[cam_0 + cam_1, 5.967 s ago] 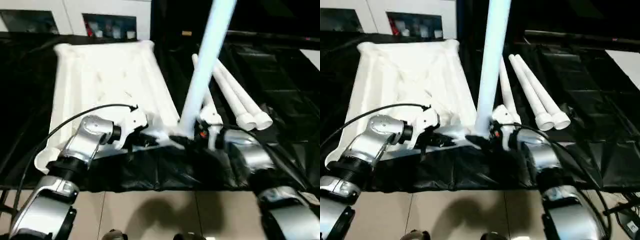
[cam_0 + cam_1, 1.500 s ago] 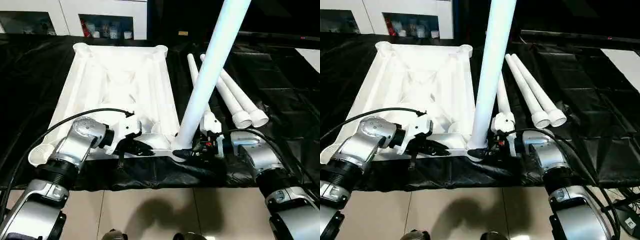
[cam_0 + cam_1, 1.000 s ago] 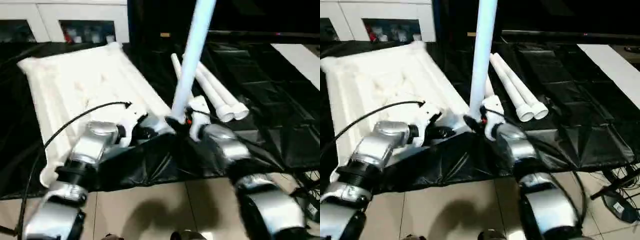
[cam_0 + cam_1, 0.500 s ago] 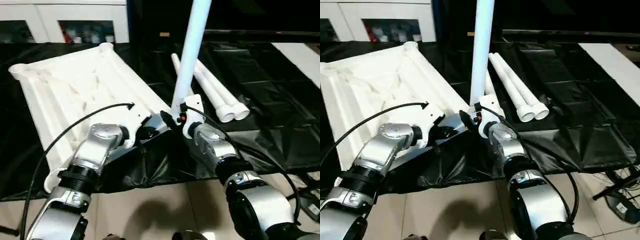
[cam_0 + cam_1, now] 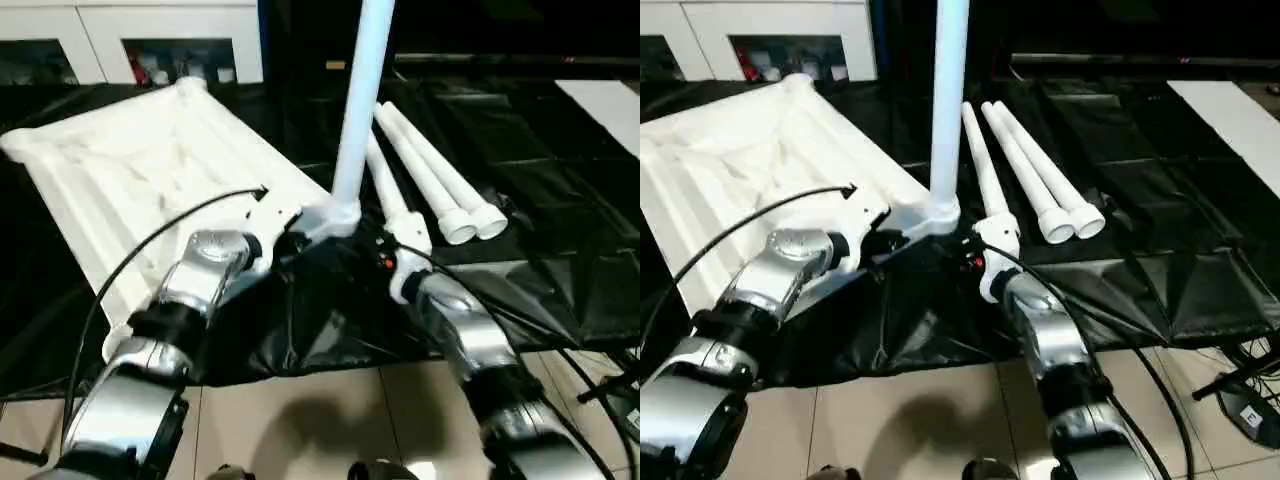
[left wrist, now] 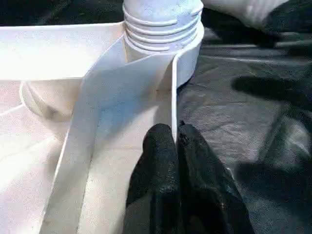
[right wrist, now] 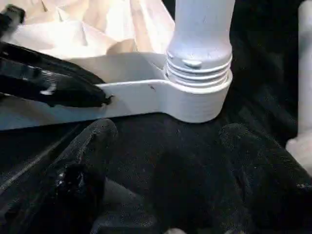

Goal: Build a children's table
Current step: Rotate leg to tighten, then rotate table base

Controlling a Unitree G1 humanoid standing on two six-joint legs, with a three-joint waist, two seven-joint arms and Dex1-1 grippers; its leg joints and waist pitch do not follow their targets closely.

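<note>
The children's table top (image 5: pixel 730 170) lies underside up on black sheeting. One white leg (image 5: pixel 945 100) stands upright in the near right corner socket (image 5: pixel 936 216). My left gripper (image 6: pixel 175 134) is shut on the thin rim wall just beside that socket, and it appears again in the right eye view (image 5: pixel 888 240). My right gripper (image 7: pixel 170 141) is open, its fingers (image 7: pixel 95 146) spread wide and a little short of the leg's ribbed base (image 7: pixel 199 68), touching nothing. Three more legs (image 5: pixel 1035 170) lie side by side to the right of the top.
The black sheeting (image 5: pixel 1120 270) ends at a front edge close to me, with tan floor tiles (image 5: pixel 910 420) below. White cabinets (image 5: pixel 760 40) stand at the back. Cables (image 5: pixel 1240 390) lie on the floor at the right.
My right gripper has opened wider and drawn back from the base of the upright leg, which stays standing in its socket. The left gripper keeps its hold on the rim. The camera has shifted.
</note>
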